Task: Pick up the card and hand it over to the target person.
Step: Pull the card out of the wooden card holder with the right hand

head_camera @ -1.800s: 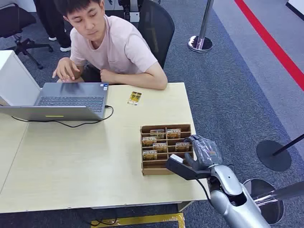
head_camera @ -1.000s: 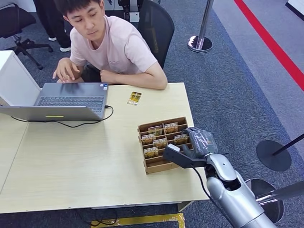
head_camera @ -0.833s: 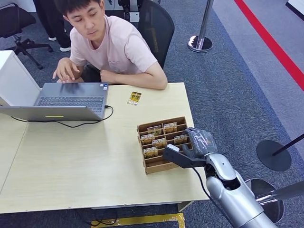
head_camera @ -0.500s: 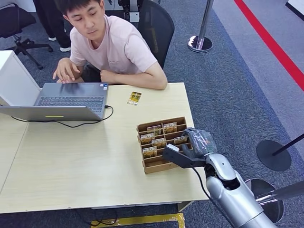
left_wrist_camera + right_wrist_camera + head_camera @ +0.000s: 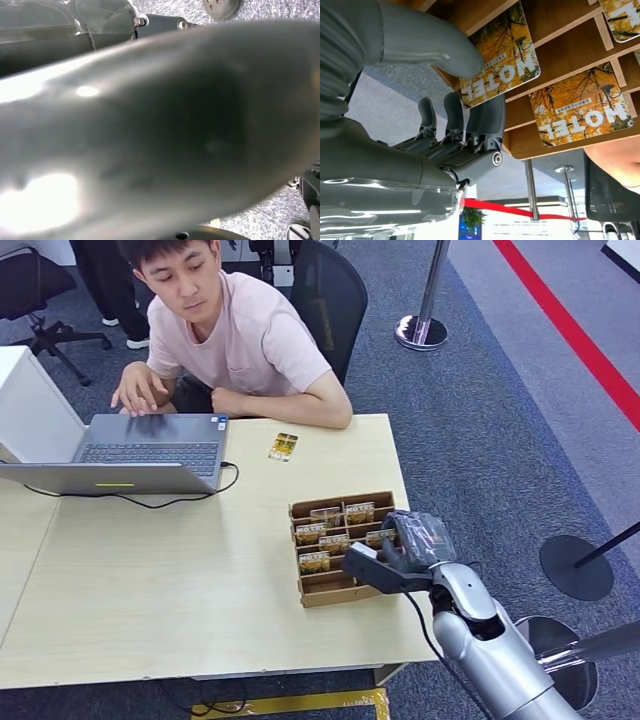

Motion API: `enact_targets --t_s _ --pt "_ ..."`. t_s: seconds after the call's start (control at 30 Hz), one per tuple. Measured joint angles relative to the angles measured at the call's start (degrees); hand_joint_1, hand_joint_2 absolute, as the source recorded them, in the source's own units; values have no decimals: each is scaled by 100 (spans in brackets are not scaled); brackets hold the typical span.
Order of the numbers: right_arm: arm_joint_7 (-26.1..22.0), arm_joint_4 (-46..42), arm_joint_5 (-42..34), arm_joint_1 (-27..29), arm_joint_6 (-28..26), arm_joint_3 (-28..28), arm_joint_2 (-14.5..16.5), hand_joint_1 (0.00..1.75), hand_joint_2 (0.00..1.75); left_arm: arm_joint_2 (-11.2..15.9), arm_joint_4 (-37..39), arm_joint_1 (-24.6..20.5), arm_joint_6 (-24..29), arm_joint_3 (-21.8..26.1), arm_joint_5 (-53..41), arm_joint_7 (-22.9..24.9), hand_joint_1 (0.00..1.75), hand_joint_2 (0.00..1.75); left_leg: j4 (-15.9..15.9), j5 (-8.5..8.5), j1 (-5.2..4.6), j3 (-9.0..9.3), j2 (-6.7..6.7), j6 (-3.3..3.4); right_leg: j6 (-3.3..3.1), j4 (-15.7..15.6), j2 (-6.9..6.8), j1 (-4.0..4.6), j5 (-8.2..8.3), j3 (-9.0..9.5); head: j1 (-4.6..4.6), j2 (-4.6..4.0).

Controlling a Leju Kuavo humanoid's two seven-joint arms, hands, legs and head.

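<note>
Lower right of the head view: right arm (image 5: 490, 650), silver, comes in from the bottom edge toward the table's right edge.
Right hand (image 5: 411, 545): at the right side of the tray. In the right wrist view the thumb (image 5: 433, 42) lies on the face of a card (image 5: 501, 62), and the dark fingers (image 5: 471, 125) curl under the tray's edge beneath it. Thumb and fingers are pressed toward each other about the card and the edge; the card sits in its slot.
Tray (image 5: 332, 590): brown, divided into slots, right of centre on the table; its long side is slightly skewed to the table edge.
Cards in tray: yellow, printed HOTEL; several lie in the slots, the one at the hand in the slot nearest the tray's right edge. A second card (image 5: 582, 107) lies in the next slot.
Table (image 5: 189, 580): pale wood, across the lower left and centre.
Loose card (image 5: 283, 446): flat on the table, upper centre, near the person's forearm.
Laptop (image 5: 143, 452): open, upper left on the table, a black cable (image 5: 151, 502) running along its front.
Person (image 5: 234, 335): seated at the far edge, top of the frame, leaning on the table.
Left hand: state cannot be told; the left wrist view is blurred.
</note>
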Motion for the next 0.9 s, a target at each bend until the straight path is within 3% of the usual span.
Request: enact_targets --t_s 0.13,0.33,0.47,0.73,0.9 --pt "-3 -33 0 43 -2 -30 -8 155 175 -3 1 1 7 -12 -17 15 0 0 -1 2 0 -1 4 0 -2 -1 3 0 3 -2 0 0" --pt "7 -80 17 97 -7 -85 -7 158 175 10 -12 11 13 -27 -23 -110 0 0 -4 5 0 -3 8 0 -4 -4 7 1 7 -6 0 0" --pt "17 -80 47 80 5 -97 19 158 175 32 -3 7 -15 -68 -58 -140 0 175 -6 8 1 -4 11 0 -6 -6 9 2 10 -8 0 0" --pt "-83 -305 67 217 -181 -206 34 157 175 58 -21 12 40 54 77 -323 0 175 -2 2 2 -2 8 -1 -3 0 8 2 4 -5 0 0" --pt "-473 -719 -215 246 -583 -505 69 157 175 41 -16 7 41 86 93 -271 0 175 -4 5 2 -4 13 -1 -6 -3 12 2 9 -8 0 0"
